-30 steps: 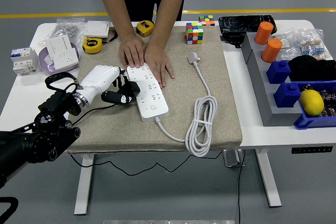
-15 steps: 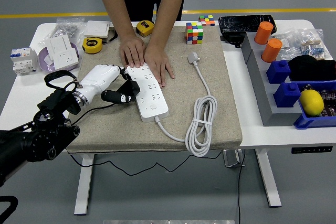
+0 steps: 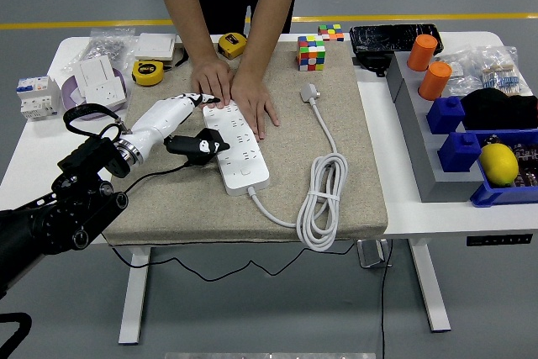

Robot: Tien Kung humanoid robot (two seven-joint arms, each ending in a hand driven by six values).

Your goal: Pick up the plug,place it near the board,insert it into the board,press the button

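Observation:
A white power strip (image 3: 239, 150) lies on the beige mat (image 3: 168, 199), its far end pressed down by a person's two hands (image 3: 234, 90). My left hand (image 3: 190, 134), white with a black forearm, comes in from the lower left and is open beside a black plug (image 3: 204, 146). The plug sits at the strip's left edge, touching or just above it. A thin black cable (image 3: 151, 176) trails from the plug toward the mat's front edge. The strip's own white plug (image 3: 310, 91) and coiled cord (image 3: 324, 199) lie to the right.
Two tape measures (image 3: 149, 72), a colour cube (image 3: 311, 53) and white sockets (image 3: 101, 83) stand along the back. On the right are a grey rack (image 3: 420, 140) with orange cylinders (image 3: 435, 80), blue blocks (image 3: 460, 150) and a lemon (image 3: 499, 163).
My left hand has lifted and swung up and to the right, letting go of the black plug at the strip's left edge. The person's hands have stayed put.

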